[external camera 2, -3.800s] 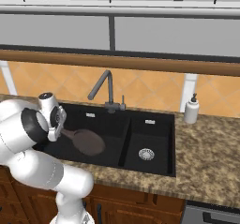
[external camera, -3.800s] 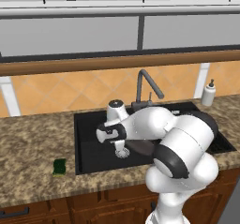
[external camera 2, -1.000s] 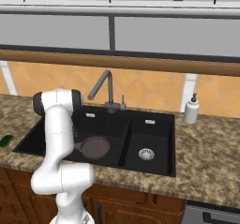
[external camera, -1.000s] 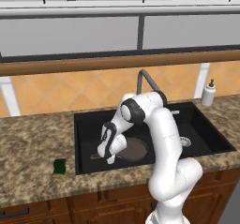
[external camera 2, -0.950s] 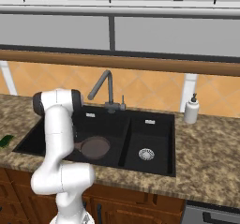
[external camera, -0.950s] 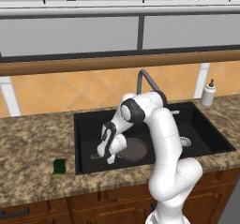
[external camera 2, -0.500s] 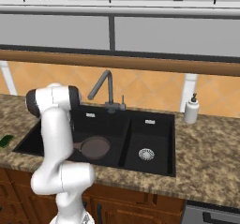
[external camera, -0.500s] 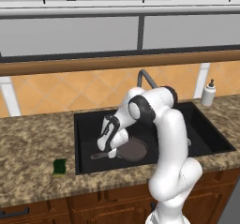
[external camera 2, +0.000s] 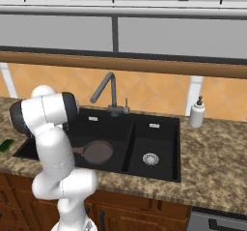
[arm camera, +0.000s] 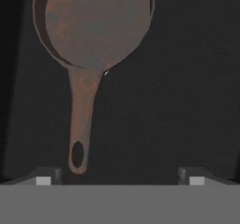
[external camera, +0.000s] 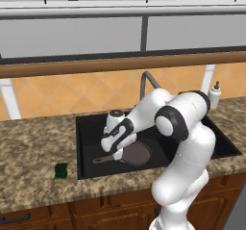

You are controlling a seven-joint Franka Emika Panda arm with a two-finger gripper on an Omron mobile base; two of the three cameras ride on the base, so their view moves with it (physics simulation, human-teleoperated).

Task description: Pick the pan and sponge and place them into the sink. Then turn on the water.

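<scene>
Below the parted, empty jaws, the pan [arm camera: 96, 26] lies in the sink [external camera: 89, 128], rim cropped.

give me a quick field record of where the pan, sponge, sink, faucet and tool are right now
pan: lying flat in the left basin, handle free of the tool
sponge: on the counter, left of the sink
sink: black, two basins
faucet: no water running
tool: open, above the pan's handle, holding nothing
soap bottle: counter, right of the sink

Even, diffuse rendered lighting; no glare. Soft, low-resolution edges throughout. The sink [external camera: 86, 142] interior is dark, so shadows there are perhaps indistinguishable.
</scene>
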